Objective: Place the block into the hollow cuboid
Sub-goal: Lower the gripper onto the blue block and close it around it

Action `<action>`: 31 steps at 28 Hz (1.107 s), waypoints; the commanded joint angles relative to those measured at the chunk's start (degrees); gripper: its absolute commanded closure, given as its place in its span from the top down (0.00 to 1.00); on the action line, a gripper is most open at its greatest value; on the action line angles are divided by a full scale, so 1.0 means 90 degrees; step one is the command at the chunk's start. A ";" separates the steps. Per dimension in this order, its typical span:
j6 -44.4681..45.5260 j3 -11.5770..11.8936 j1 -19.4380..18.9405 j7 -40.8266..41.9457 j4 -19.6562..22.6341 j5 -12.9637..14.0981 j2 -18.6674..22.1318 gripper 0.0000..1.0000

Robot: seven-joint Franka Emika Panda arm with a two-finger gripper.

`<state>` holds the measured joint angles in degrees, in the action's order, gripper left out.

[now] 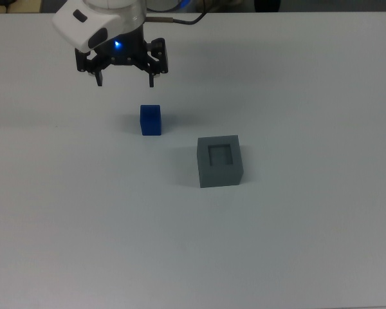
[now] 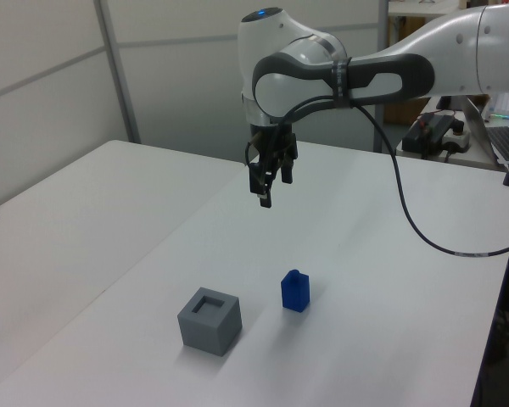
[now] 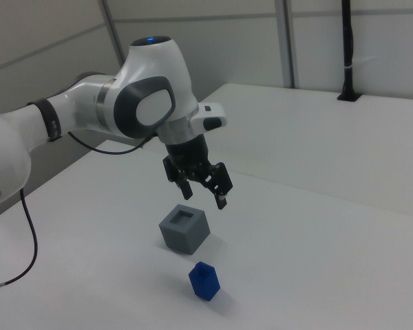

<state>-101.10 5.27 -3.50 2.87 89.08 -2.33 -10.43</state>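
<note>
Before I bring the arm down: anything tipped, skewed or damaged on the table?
Nothing stands out. The block stands upright on the table, apart from the hollow cuboid, whose recess faces up and is empty. The gripper hangs open above the table, holding nothing.

The top view is looking down over the pincer [image 1: 125, 78]; left and right views are facing it from opposite sides, sharing the surface [image 2: 136, 220].

A broad white table [image 2: 110, 220] fills the room; pale panelled walls [image 2: 42, 76] stand on its far side.
</note>
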 commanded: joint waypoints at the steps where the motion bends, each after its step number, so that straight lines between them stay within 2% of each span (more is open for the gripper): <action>1: 0.0189 0.0000 -0.0050 -0.0084 0.0120 -0.0053 0.0181 1.00; 5: 0.0140 0.0000 -0.0060 -0.0016 0.0394 -0.0043 0.0387 1.00; 10: -0.0103 -0.0049 -0.0070 0.0033 0.1009 -0.0014 0.0788 1.00; 11: -0.0220 -0.0058 -0.0070 0.0033 0.1155 -0.0004 0.0866 1.00; 12: -0.0540 -0.0068 -0.0080 0.0033 0.1504 0.0015 0.1021 1.00; 18: -0.1441 -0.0146 -0.0129 0.0043 0.2532 0.0025 0.1393 1.00; 24: -0.1949 -0.0146 -0.0129 0.0335 0.2992 0.0074 0.1326 1.00; 31: -0.2448 -0.0146 -0.0129 0.0443 0.3227 0.0074 0.0984 1.00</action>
<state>-119.62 3.60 -4.15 5.11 115.76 -2.31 -0.85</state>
